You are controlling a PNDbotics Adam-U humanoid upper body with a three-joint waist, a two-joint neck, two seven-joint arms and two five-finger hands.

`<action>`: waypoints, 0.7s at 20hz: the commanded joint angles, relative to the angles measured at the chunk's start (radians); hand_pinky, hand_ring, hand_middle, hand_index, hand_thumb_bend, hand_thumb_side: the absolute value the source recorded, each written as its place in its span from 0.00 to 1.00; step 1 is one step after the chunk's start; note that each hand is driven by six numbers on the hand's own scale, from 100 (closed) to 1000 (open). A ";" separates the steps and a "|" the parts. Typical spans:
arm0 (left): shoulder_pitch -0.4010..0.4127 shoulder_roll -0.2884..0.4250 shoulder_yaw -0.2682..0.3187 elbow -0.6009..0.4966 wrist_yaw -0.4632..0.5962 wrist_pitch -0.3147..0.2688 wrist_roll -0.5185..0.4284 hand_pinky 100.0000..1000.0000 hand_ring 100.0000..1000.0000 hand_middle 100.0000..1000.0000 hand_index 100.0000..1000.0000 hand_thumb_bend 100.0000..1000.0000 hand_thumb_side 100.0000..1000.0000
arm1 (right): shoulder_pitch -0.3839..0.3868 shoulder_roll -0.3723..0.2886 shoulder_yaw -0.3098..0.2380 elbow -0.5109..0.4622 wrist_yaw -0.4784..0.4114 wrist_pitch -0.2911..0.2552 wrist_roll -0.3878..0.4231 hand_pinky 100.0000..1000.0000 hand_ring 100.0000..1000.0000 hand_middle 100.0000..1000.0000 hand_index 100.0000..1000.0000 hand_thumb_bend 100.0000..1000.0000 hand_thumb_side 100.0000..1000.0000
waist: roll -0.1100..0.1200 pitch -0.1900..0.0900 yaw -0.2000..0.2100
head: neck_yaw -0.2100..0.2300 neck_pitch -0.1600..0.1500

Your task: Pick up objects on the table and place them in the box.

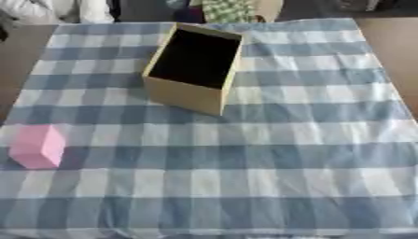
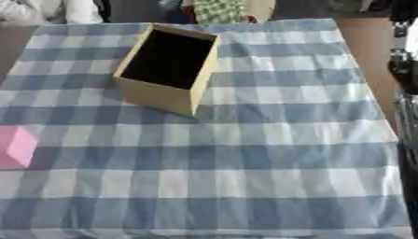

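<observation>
Looking down on a table covered by a blue and white checked cloth (image 1: 269, 154), two things stand out. One is an open tan box (image 1: 186, 95), rectangular, with a dark inside that appears empty; it sits turned at a slant. The other is a small pink block (image 1: 37, 147), lying on the cloth well apart from the box, nearer the viewer and off to the box's left.

Neither robot hand shows in either view, so their state cannot be told. Some dark machinery runs along the right edge of the right eye view, beyond the cloth to the box's right; what it is cannot be made out.

The block looks rigid, flat-sided and probably light, so it should lift easily. Taking it across two opposite flat faces seems the safest hold.
</observation>
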 commanded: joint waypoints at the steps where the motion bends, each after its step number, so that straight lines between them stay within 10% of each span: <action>1: -0.026 0.045 0.025 -0.009 -0.005 -0.004 -0.053 0.66 0.80 0.87 0.93 0.45 0.33 | -0.009 -0.029 -0.003 -0.015 -0.005 0.000 0.002 0.77 0.57 0.55 0.75 0.00 0.73 | 0.001 -0.013 0.000 | 0.007 0.007; 14: -0.124 0.027 -0.008 -0.024 -0.011 -0.039 -0.122 0.65 0.79 0.87 0.93 0.57 0.39 | -0.009 -0.023 0.002 -0.015 -0.010 0.001 0.007 0.77 0.57 0.55 0.75 0.00 0.72 | -0.004 -0.014 -0.004 | 0.074 0.007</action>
